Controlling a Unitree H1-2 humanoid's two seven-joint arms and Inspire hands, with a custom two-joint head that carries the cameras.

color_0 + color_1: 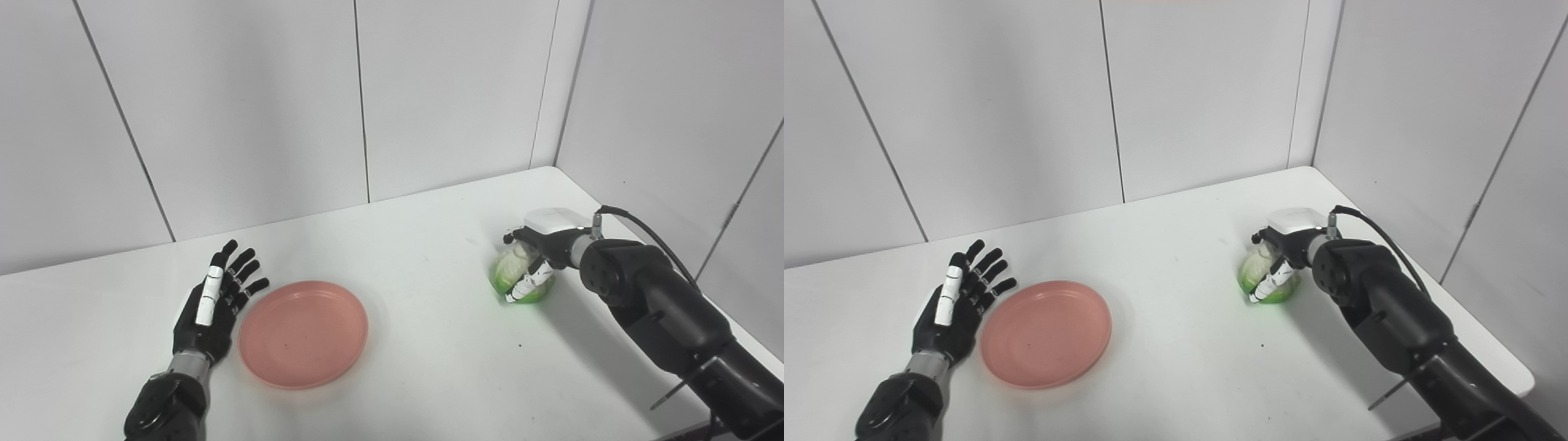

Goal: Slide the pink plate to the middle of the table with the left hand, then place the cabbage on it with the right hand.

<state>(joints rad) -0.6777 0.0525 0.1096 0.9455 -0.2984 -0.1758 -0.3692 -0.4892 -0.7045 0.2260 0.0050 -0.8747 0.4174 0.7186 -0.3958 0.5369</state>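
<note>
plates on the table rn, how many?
1. The pink plate lies left of the table's middle, right beside the open left robot hand. Nothing else could hide another.

You have two glossy black arms with rounded joint housings and silver wrist rings. Your left robot hand (211, 306) is black with white finger segments. Your right robot hand (539, 254) carries a white back cover, and a black cable (649, 229) loops from its wrist.
</note>
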